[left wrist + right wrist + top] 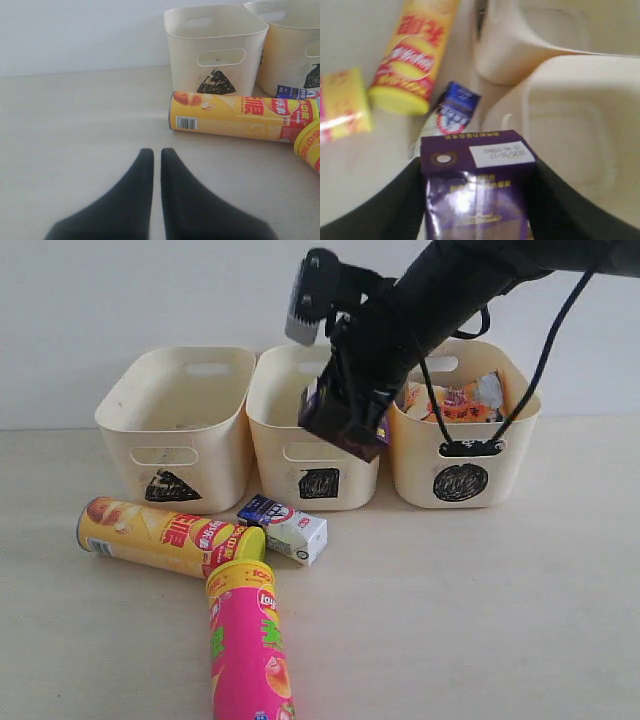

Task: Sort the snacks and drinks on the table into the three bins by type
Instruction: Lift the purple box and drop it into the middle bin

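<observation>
My right gripper (345,425) (476,172) is shut on a purple carton (340,430) (475,195) and holds it in the air over the front rim of the middle bin (318,455), the one marked with a square. On the table (480,600), a blue-white carton (284,527) (454,111) lies in front of that bin. Beside it lie a yellow chip tube (165,535) (240,117) (417,55) and a pink chip tube (248,645). The triangle bin (180,420) (215,50) stands at the left. Foil bags (455,400) fill the circle bin (465,460). My left gripper (156,152) is shut and empty, well above bare table.
The three bins stand side by side against a white wall (100,300). In the right wrist view the inside of the middle bin (570,125) shows no contents. The chip tubes lie end to end in an L shape at the front left.
</observation>
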### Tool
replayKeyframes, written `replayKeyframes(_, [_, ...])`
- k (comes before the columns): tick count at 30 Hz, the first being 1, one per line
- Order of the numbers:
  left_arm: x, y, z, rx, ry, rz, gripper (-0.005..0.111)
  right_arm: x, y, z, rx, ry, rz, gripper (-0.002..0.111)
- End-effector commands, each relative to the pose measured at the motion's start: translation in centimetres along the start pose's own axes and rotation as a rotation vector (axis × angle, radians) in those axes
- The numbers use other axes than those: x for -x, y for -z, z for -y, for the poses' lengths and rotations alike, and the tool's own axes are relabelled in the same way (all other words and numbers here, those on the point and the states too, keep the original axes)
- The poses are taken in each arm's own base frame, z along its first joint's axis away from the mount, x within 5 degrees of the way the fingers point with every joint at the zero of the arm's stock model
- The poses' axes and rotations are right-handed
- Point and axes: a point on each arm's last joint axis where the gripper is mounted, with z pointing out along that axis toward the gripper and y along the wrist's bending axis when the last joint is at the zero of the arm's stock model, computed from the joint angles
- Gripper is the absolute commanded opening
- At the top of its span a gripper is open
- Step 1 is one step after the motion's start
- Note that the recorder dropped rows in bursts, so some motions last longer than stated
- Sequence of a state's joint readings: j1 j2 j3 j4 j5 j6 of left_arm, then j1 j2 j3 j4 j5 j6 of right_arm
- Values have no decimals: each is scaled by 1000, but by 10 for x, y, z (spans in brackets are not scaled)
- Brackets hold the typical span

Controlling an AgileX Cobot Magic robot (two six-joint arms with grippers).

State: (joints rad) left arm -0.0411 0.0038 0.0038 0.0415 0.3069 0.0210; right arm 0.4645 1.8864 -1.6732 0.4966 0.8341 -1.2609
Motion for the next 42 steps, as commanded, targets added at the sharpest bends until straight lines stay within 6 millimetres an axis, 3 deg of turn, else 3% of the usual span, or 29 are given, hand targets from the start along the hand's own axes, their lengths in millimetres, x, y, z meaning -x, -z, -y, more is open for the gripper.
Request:
replayKeyframes(1, [3, 1, 0, 1, 9, 20, 4, 11, 7, 20, -204, -285, 142, 0])
replayKeyframes(8, [3, 1, 0, 1, 9, 20, 4, 13, 2, 46, -450, -428, 314, 0])
replayKeyframes(19, [3, 1, 0, 1, 9, 20, 4, -18, -45, 66, -663, -498, 313, 0])
replayKeyframes(31, [3, 1, 0, 1, 9, 20, 4, -36, -74, 66, -677, -535, 279, 1])
replayKeyframes(34, [3, 1, 0, 1, 9, 20, 4, -36, -74, 66, -676, -535, 277, 7])
replayKeyframes(42, [3, 1, 0, 1, 9, 20, 4, -36, -75, 65, -672, -542, 279, 42])
